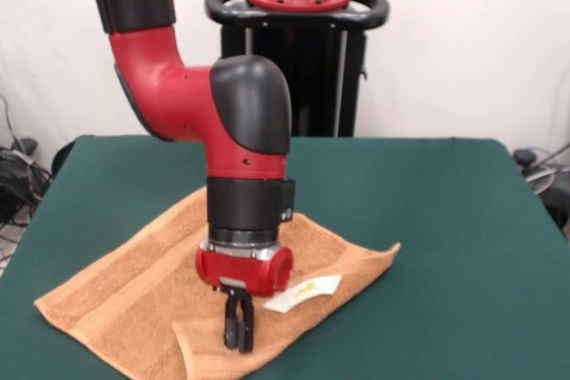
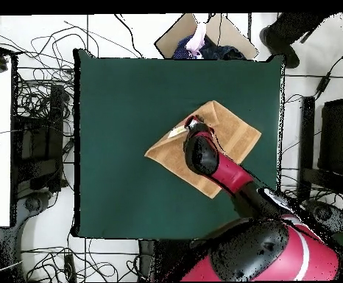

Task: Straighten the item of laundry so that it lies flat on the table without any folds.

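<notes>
The orange-tan towel (image 1: 134, 295) lies on the green table (image 1: 445, 220), left of the middle in the front view. Its near corner is folded over into a flap (image 1: 209, 349). The white care label (image 1: 307, 291) lies on top of the towel, just right of my gripper. My gripper (image 1: 238, 334) points down at a tilt with its fingers together, the tips on the towel at the flap's upper edge. I cannot see cloth pinched between them. In the overhead view the towel (image 2: 237, 136) shows as a diamond, and the arm (image 2: 204, 155) covers its middle and the gripper.
The robot's pedestal (image 1: 294, 51) stands behind the table's far edge. Cables and boxes (image 2: 38, 133) lie on the floor round the table. Bare green cloth (image 2: 123, 110) stretches on all sides of the towel.
</notes>
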You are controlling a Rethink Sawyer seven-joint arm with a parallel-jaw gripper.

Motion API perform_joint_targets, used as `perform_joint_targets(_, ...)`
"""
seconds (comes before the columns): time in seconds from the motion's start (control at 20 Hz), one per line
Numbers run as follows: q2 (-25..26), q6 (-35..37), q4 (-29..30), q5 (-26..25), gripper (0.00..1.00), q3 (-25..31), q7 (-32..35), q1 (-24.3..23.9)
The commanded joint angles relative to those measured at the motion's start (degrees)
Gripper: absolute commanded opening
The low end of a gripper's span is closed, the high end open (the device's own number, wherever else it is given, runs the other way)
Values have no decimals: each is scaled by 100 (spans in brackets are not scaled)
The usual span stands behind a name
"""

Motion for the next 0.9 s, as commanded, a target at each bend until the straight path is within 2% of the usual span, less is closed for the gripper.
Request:
perform_joint_targets(0.05, 1344, 114, -742, 40, 0, 1470, 1694, 111)
perform_joint_targets(0.3, 1273, 289, -733, 339, 0, 1372, 1561, 161)
perform_joint_targets(0.4, 954, 472, -594, 847, 0, 937, 1533, 458)
perform_joint_targets(0.5, 253, 1520, -358, 2181, 0, -295, 1471, 1355)
perform_joint_targets(0.55, -4, 2280, -392, 2852, 0, -1200, 1477, 1990)
perform_joint_targets(0.6, -91, 2978, -512, 3134, 0, -1977, 1533, 2464)
perform_joint_targets(0.65, -90, 3643, -679, 3154, 0, -2472, 1686, 2686)
perform_joint_targets(0.7, -77, 3904, -690, 3138, 0, -2658, 1751, 2733)
perform_joint_targets(0.9, -99, 3956, -601, 3046, 0, -2747, 1756, 2596)
